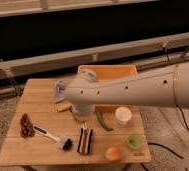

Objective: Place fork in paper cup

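Observation:
My gripper point(81, 116) hangs under the big white arm over the middle of the wooden table point(38, 102). A slim thin thing that looks like the fork point(83, 128) shows just below it, pointing down above a dark striped block point(85, 141); I cannot tell whether it is held. The white paper cup point(123, 115) stands upright to the right of the gripper, about a hand's width away, with its pale inside showing.
A white-handled brush point(50, 135) with a black head lies front left, and a pine cone point(25, 125) is at the left edge. A green pod point(103, 121), a hollow green cup or bowl, an orange fruit point(112, 153), an orange bin point(108, 73) and a pale cloth point(60, 90) are also on the table.

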Robot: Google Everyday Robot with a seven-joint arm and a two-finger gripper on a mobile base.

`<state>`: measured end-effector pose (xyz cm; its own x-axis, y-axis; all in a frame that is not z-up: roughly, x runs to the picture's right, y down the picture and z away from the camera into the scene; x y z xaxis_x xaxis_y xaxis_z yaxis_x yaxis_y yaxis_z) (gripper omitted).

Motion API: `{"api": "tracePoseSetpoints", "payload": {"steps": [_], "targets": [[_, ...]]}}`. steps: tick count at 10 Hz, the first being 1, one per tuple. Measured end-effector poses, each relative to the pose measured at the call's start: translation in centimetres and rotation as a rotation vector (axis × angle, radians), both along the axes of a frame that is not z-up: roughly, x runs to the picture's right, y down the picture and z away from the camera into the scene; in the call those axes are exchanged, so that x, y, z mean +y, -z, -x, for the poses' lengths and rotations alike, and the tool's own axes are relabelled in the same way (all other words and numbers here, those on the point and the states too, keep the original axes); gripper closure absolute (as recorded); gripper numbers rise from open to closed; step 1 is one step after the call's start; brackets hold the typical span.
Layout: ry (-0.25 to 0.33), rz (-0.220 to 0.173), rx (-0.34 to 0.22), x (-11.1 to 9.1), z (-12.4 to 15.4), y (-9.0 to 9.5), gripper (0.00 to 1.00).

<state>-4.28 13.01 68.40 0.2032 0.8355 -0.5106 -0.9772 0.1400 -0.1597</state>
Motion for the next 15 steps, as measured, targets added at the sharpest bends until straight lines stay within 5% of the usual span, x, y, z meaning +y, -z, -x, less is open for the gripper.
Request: {"api": "tracePoseSetpoints", "payload": {"steps": [4,6,15], "targets": [[0.012,-0.007,-0.028,-0.3,-4.6,0.4,1.00],[-0.021,0.022,-0.032,0.3,-7.5,-0.1,1.00],[-0.020,0.026,-0.030,0.4,-7.4,-0.3,1.00]]}}
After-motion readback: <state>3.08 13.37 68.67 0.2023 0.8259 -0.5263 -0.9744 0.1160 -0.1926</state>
